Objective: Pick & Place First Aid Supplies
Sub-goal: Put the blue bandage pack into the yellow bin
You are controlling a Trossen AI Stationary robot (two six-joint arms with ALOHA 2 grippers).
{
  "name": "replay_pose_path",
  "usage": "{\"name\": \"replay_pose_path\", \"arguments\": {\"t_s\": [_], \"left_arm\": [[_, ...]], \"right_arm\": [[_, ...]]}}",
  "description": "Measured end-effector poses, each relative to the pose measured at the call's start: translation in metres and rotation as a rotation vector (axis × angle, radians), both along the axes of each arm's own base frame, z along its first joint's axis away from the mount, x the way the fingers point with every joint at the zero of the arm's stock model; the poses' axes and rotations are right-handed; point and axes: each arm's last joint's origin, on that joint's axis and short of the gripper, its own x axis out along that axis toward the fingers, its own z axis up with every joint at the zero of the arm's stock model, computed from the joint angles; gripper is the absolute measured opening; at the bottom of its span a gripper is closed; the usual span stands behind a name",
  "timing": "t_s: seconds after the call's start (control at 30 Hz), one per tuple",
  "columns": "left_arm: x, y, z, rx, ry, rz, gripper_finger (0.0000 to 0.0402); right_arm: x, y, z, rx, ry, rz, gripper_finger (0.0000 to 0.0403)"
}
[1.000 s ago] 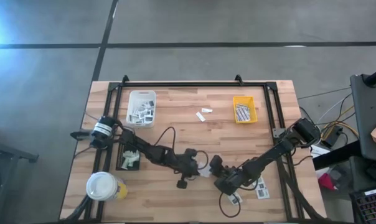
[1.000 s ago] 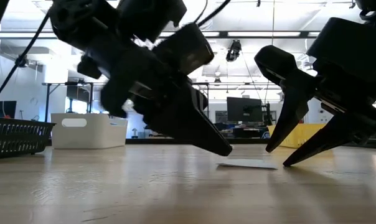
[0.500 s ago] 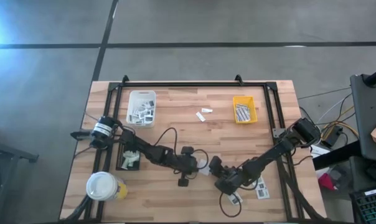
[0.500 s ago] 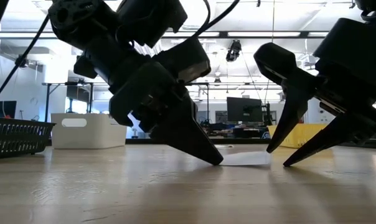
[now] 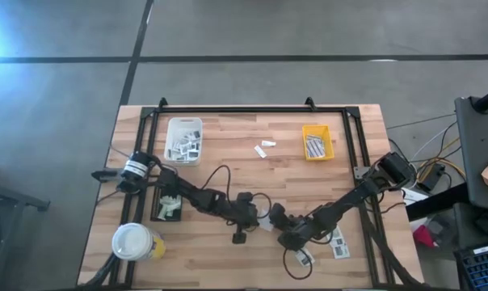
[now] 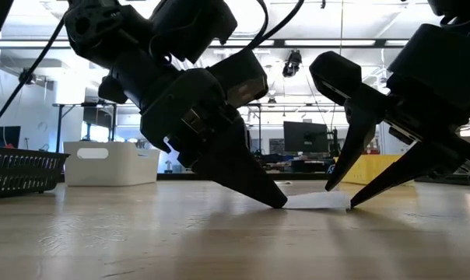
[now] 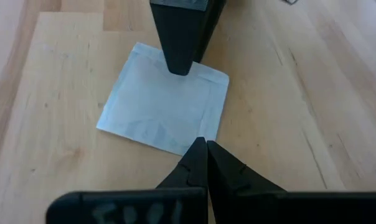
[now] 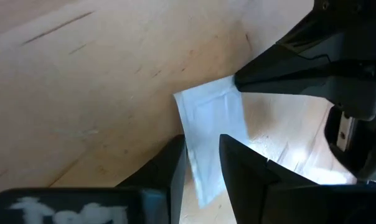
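Wooden table: closed left gripper and parted right gripper touch an unlabelled white packet.

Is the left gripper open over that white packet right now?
No: in the left wrist view the left gripper has its fingertips pressed together, tips at the edge of the flat white packet.

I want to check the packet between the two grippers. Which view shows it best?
The left wrist view: the whole white packet lies flat on the wood. The right wrist view shows part of it, the low view only a thin edge, the high view a sliver.
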Motion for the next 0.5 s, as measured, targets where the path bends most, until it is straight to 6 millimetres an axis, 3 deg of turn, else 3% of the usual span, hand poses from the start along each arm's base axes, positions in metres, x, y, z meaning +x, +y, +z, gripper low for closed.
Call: {"name": "replay_pose_path", "arguments": {"t_s": [0.3, 0.5], "left_arm": [[0.0036, 0.0046, 0.0017, -0.046, -0.026, -0.015, 0.0], [0.0039, 0.0046, 0.0019, -0.049, -0.029, -0.011, 0.0]], "right_arm": [[0.001, -0.0001, 0.0008, -0.011, -0.019, -0.012, 0.0088], [0.0014, 0.0, 0.001, 0.002, -0.032, -0.03, 0.0059]]}}
